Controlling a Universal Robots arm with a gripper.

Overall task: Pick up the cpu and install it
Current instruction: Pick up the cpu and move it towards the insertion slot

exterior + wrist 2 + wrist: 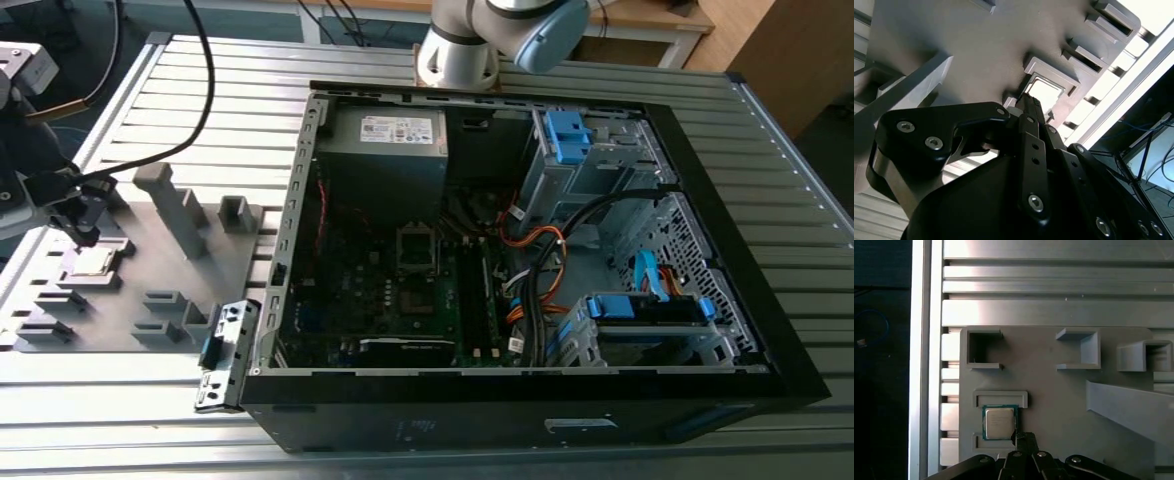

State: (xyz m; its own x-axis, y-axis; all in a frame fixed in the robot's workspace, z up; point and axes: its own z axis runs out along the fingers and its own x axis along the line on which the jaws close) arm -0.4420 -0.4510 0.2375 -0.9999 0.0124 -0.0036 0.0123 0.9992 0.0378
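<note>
Hovers with tool (1023, 436) closed and empty just beside the cpu (999, 422), nested in a tray (1054, 400) recess, likely for steady pickup.

Pale silvery-grey top on the cpu (999, 422), thin dark green edge round it. Flat matte grey all over the plastic fixture plate (1054, 385) and its blocks. Black for the gripper (1022, 437), silver screw heads (1035, 201) dotted on. Silver ribbed stripes across the table (120, 400). Black computer case (467, 425), with bright blue brackets (566, 135) and orange cables (538, 238) inside.
</note>
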